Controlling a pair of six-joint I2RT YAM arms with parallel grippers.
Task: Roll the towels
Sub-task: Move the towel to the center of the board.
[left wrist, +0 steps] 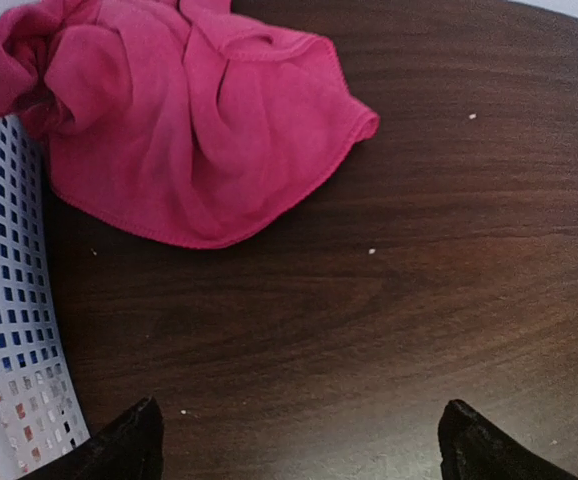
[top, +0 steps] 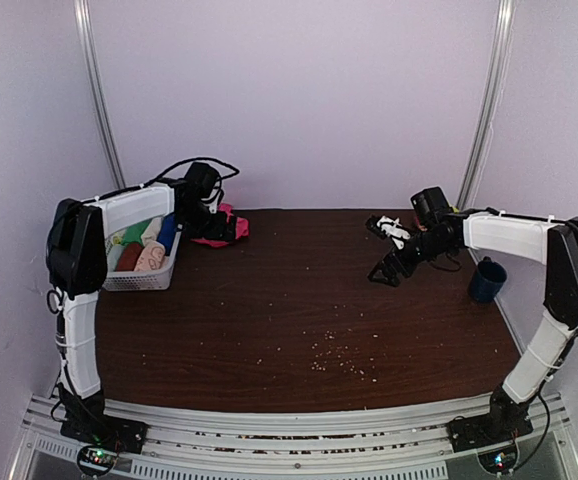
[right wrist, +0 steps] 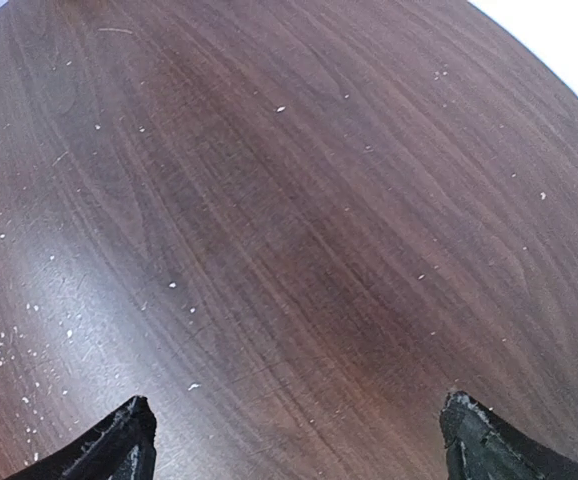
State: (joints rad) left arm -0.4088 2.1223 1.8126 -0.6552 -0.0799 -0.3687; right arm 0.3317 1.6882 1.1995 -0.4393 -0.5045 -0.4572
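1. Stretching from the near rail to the far wall, a dark brown wood-grain table is lying between pale lilac walls, with pale crumbs speckling its near middle.
2. A hot pink towel is lying crumpled and soft at the far left, against a white mesh basket.
3. Green, blue, brown and peach towels are sitting packed inside that basket.
4. The left gripper is hovering just near the pink cloth, fingers spread wide and gripping nothing.
5. The right gripper is hanging over bare wood at the far right, fingers likewise apart.
6. A dark blue cup is standing at the right edge.
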